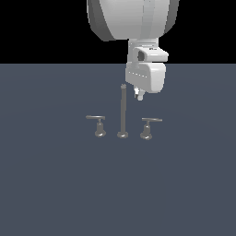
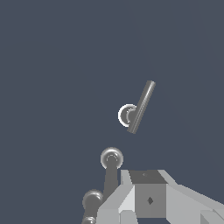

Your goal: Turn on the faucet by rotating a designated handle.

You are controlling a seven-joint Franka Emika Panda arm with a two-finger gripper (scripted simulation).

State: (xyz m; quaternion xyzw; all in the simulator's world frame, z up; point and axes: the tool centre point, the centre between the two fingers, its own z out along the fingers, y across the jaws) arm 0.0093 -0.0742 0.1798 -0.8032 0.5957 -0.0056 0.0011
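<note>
The gripper point(image 1: 139, 96) hangs above the flat grey-blue surface point(image 1: 50, 184), with only the white tips of its fingers point(image 1: 140, 96) peeking out below the white hand body in the exterior view; whether they are spread or pressed together cannot be told from either picture, since the wrist view shows only the grey housing of the hand. Nothing is seen held between them. Below the fingers stands the faucet point(image 1: 122, 113), a three-piece grey metal set resting on the surface. Its tall thin spout rod point(image 1: 123, 110) rises just beside the fingers, toward the exterior view's left of them, its top nearly level with the fingertips but apart from them. The designated handle point(image 1: 147, 127) sits lower than the fingers and slightly to the exterior view's right of them, a small bell-shaped base topped by a thin flat lever that overhangs toward the exterior view's right; there is a clear gap of air between it and the fingertips. The twin handle point(image 1: 98, 126) stands on the far side of the rod from the fingers, its lever reaching toward the exterior view's left. In the wrist view the designated handle point(image 2: 136, 109) appears from above as a round base crossed by a slanted bar, well apart from the hand housing, while the spout rod point(image 2: 111, 168) lies close against the housing.
</note>
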